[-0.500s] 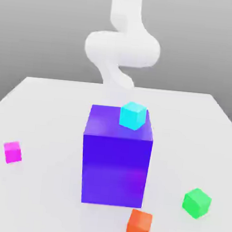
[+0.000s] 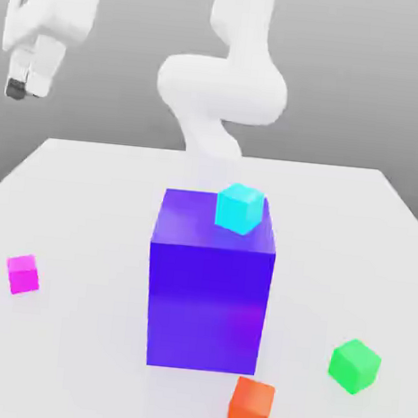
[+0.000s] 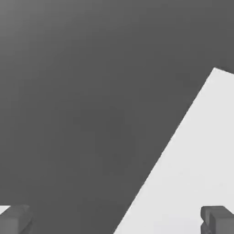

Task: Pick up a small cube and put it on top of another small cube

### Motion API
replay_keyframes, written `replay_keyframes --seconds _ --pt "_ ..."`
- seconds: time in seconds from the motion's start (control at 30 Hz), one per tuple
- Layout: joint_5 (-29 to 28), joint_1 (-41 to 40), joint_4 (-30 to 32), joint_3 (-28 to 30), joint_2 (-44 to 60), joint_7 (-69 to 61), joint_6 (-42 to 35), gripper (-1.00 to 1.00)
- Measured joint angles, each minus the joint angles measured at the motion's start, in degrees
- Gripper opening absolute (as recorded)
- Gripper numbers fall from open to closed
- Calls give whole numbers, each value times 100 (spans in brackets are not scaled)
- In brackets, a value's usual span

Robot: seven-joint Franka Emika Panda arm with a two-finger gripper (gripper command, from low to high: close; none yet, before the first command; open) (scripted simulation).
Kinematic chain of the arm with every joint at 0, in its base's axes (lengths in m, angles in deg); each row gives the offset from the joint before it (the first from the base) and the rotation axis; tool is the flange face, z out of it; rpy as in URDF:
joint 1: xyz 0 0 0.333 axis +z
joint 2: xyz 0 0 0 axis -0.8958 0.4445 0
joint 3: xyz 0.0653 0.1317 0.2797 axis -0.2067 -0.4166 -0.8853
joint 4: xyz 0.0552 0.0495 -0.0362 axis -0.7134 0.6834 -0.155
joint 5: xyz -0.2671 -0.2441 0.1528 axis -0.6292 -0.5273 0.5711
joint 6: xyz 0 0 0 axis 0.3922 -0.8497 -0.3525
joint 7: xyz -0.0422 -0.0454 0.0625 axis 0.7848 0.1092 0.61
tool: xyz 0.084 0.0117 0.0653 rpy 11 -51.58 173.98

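- Magenta cube [image 2: 23, 275], the task's object: rests on the counter [image 2: 95, 211], towards the edge at the exterior view's left, well apart from the violet-blue block [image 2: 206, 307].
- Fingers [image 3: 218, 220]: stand wide apart with nothing between them, raised above the counter's level near its far corner at the exterior view's left; the hand view takes in an edge and a corner of the counter.
- Other cubes: cyan [image 2: 239, 209] on the block's top, near its edge at the exterior view's right; orange [image 2: 250, 409] by the block's near bottom corner at that side; green [image 2: 355, 366] farther to the exterior view's right. Which is to receive the magenta cube is uncertain.
- Step in hand: probably the approach, before any grasp.
- Next move: calls for carrying the open fingers inward over the magenta cube, aligning them with two opposite faces, then descending straight.
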State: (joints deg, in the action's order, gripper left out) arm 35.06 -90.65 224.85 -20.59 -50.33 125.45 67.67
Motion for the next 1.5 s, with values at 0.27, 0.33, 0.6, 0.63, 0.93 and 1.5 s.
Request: replay_keyframes --seconds 0.27,0.33,0.6,0.63,0.93,1.5 --pt "-110 -1026 543 162 1050 2053 639 0" --pt "-127 -1239 679 246 1312 2558 799 0" --pt "70 -2062 1224 681 2360 4392 1442 0" --pt "146 -2136 1292 723 2491 4584 1522 0" --pt "759 -2492 1167 382 4005 4584 2688 -100" --pt "326 -1788 987 72 2717 4267 1643 -100"
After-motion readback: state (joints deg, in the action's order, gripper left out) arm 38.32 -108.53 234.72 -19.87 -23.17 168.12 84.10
